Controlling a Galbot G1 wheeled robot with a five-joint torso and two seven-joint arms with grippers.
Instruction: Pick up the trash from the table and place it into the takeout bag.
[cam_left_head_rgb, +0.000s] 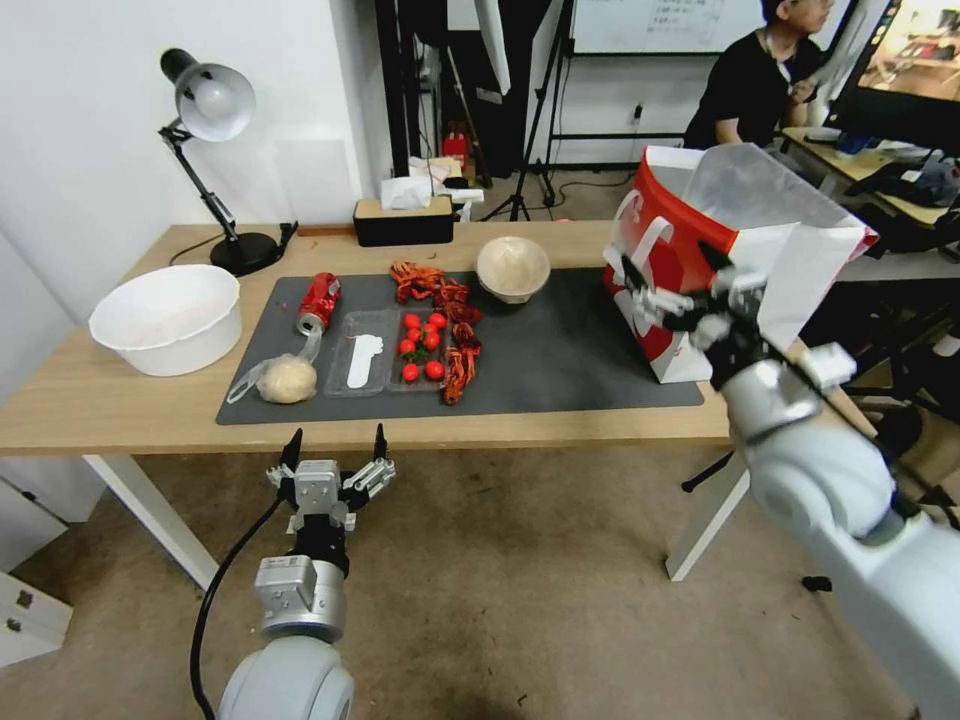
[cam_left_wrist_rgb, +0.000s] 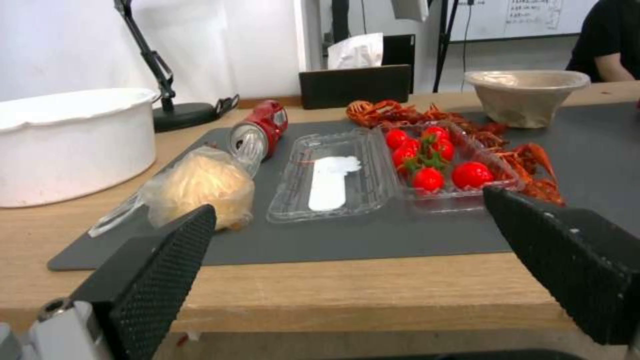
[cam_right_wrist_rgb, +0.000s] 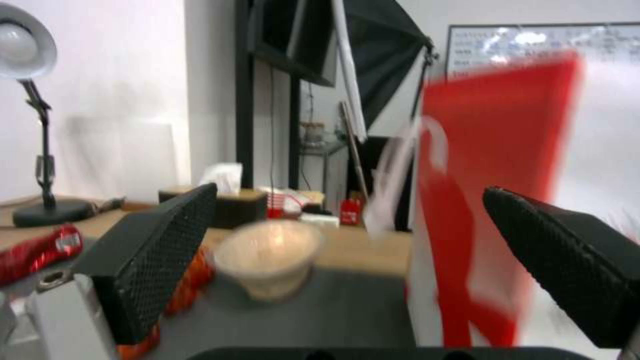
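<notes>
The light-wood table (cam_left_head_rgb: 90, 405) carries a dark grey mat (cam_left_head_rgb: 560, 360). At the mat's right end stands the red-and-white takeout bag (cam_left_head_rgb: 760, 250) (mouth open). Mid-mat rear sits the beige bowl (cam_left_head_rgb: 512, 268); toward the left lie the crushed red can (cam_left_head_rgb: 319, 301) and the clear bag with beige lump (cam_left_head_rgb: 285, 379). The right gripper (cam_left_head_rgb: 672, 285) hovers beside the takeout bag, fingers spread. The left gripper (cam_left_head_rgb: 335, 448) hangs before the table edge, fingers apart, empty.
</notes>
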